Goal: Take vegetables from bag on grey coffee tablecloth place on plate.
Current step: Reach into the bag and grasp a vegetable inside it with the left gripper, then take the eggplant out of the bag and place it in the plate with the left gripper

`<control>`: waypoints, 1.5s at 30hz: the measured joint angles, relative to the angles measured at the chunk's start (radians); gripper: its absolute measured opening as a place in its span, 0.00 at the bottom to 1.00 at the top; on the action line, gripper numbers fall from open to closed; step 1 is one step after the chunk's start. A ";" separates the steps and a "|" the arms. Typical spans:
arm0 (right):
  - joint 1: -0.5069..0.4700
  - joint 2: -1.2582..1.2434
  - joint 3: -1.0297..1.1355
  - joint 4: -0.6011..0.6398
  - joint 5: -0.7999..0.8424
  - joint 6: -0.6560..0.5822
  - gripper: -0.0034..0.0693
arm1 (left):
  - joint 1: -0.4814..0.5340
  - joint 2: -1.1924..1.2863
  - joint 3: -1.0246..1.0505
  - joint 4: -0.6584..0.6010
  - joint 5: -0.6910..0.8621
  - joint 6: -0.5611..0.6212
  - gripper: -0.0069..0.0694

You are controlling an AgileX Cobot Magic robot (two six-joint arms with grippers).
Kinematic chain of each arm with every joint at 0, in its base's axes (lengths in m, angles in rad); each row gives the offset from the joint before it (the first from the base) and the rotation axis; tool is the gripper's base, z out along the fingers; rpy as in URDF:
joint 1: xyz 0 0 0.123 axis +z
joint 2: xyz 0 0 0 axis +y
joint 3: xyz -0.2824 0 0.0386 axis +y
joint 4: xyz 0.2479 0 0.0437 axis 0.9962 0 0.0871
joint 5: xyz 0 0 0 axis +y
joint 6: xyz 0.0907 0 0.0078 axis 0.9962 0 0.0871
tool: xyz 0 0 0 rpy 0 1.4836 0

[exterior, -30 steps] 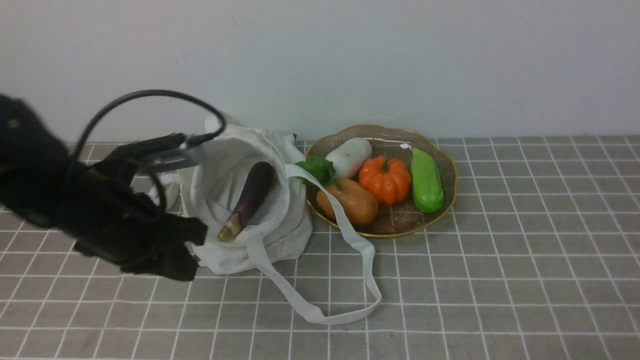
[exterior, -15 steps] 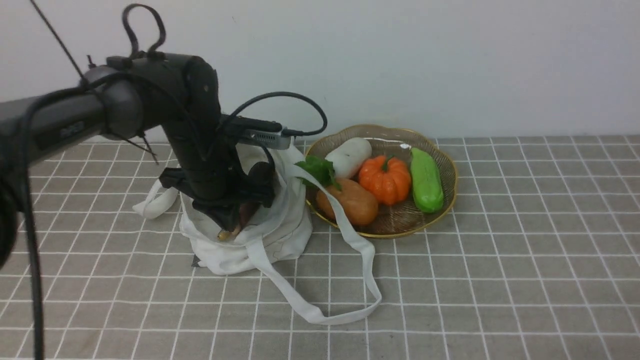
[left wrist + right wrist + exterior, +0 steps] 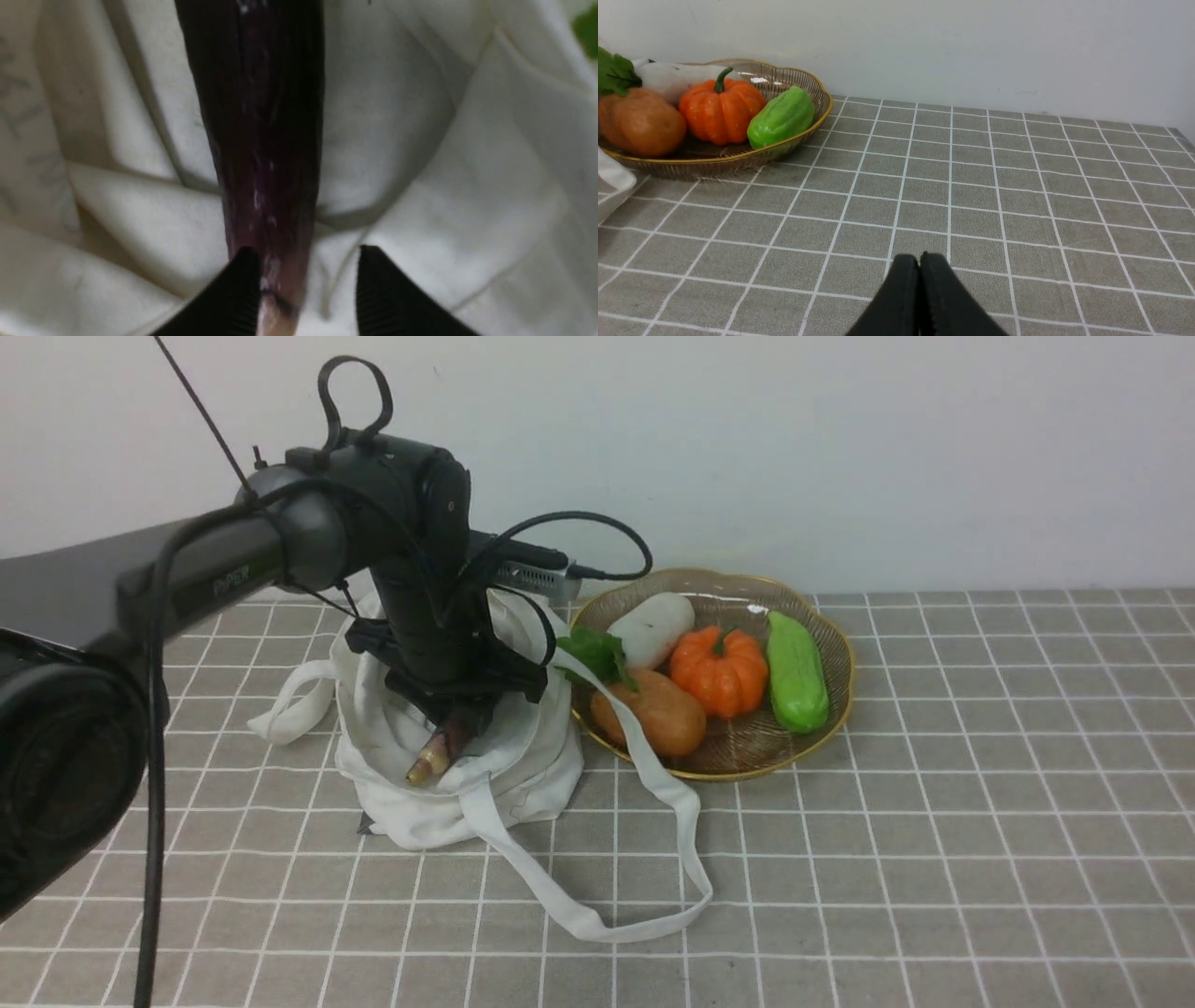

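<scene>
Shifting rightward since the earlier frame, the left gripper is hovering above the eggplant, jaws standing apart. Eggplant is lying inside the cloth tote, stem at its near edge; the right gripper is staying closed.

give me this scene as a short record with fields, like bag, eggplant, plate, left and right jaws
bag: off-white cloth tote, mouth open, on the gridded tablecloth
eggplant: dark purple, inside the bag, pale stem end at its mouth
left jaws: apart, over the eggplant, stem end showing between them in the wrist view
right jaws: together, nothing between them
plate: ribbed, gold rim, on the tablecloth
on plate: orange pumpkin, green vegetable, white vegetable, brown vegetable
remaining step: eggplant to plate
</scene>
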 joint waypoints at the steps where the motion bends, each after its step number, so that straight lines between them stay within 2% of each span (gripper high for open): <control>1: 0.000 0.000 0.000 0.000 0.000 0.000 0.03 | 0.000 0.012 0.000 0.009 -0.011 0.000 0.57; 4: 0.000 0.000 0.000 0.000 0.000 0.000 0.03 | 0.000 0.038 0.000 0.036 -0.022 0.000 0.66; 7: 0.000 0.000 0.000 0.000 0.000 0.000 0.03 | 0.000 0.067 0.000 0.044 -0.028 0.000 0.67; 10: 0.000 0.000 0.000 0.000 0.000 0.000 0.03 | 0.000 0.085 0.000 0.044 -0.032 -0.014 0.59; 13: 0.000 0.000 0.000 0.000 0.000 0.000 0.03 | -0.001 0.085 -0.007 0.049 -0.026 -0.029 0.40; 16: 0.000 0.000 0.000 0.000 0.000 0.000 0.03 | -0.001 0.068 -0.008 0.066 0.014 -0.030 0.41; 21: 0.000 0.000 0.000 0.000 0.000 0.000 0.03 | -0.001 -0.028 -0.008 0.068 0.177 -0.017 0.41; 29: 0.000 0.000 0.000 0.000 0.000 0.000 0.03 | -0.001 -0.184 0.081 0.056 0.195 0.008 0.41; 34: 0.000 0.000 0.000 0.000 0.000 0.000 0.03 | -0.022 -0.336 0.106 -0.167 0.212 0.013 0.41; 39: 0.000 0.000 0.000 0.000 0.000 0.000 0.03 | -0.141 -0.343 0.106 -0.394 0.168 0.091 0.41; 42: 0.000 0.000 0.000 0.000 0.000 0.000 0.03 | -0.213 -0.277 0.064 -0.434 0.072 0.115 0.41; 45: 0.000 0.000 0.000 0.000 0.000 0.000 0.03 | -0.239 -0.198 -0.004 -0.439 0.035 0.108 0.41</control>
